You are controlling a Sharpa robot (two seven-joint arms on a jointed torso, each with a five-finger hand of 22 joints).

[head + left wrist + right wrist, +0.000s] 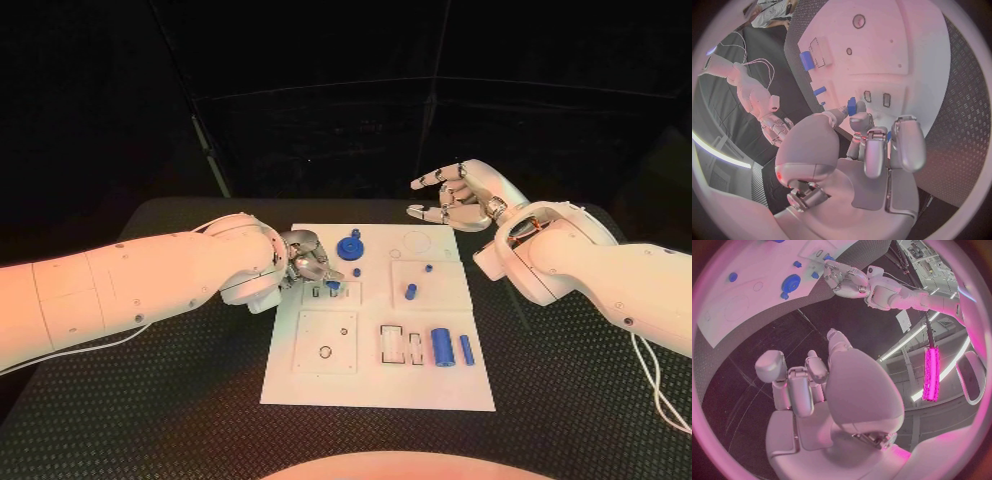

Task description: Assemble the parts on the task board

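left hand (856,131) pinching small blue part (852,105), right hand (454,196) raised, spread

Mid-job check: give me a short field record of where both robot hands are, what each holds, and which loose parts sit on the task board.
left robot hand: over the task board's left edge, pinching a small blue part between its fingertips
right robot hand: raised beyond the board's far right corner, fingers apart, holding nothing
task board: white plate at table centre
round blue part: on the board's far half
two blue cylinders: side by side on the near right
small blue peg: mid-board, right of centre
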